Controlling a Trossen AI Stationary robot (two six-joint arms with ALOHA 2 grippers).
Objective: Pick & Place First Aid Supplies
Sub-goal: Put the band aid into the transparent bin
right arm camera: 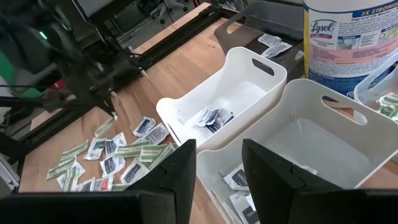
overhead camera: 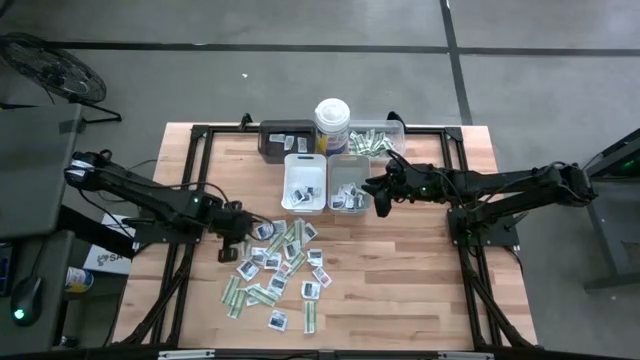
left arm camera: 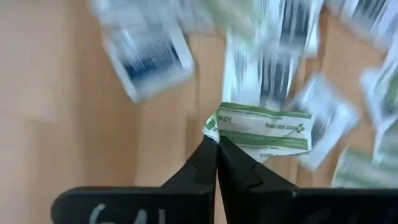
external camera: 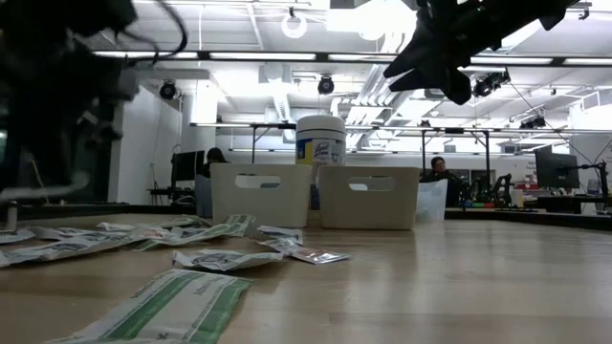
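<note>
Here, nearest the table's front edge, a loose heap of first aid packets (overhead camera: 275, 265) is spread on the wooden table (overhead camera: 400, 280): squarish white sachets with dark marks mixed with narrow green-and-white strips. At the heap's left edge the left gripper (overhead camera: 236, 243) is seen clenched, its jaws pinched tight on the end of one green-and-white strip (left arm camera: 264, 127), which is held by its corner in the left wrist view. Such a strip is judged very light, thin and floppy, with a slick wrapper; a pinch on a short edge or corner is likely to be enough, though neighbouring packets could be dragged along, or the strip could slip free.

Farther back, two white bins (overhead camera: 305, 185) stand side by side, sachets lying in each. Above the right bin (overhead camera: 349, 186) the right gripper (overhead camera: 381, 204) is held with its jaws parted and nothing between them. Behind the bins a Lysol wipes canister (overhead camera: 331, 126), a dark tray (overhead camera: 285, 138) and a clear tray (overhead camera: 378, 140) of strips are set
</note>
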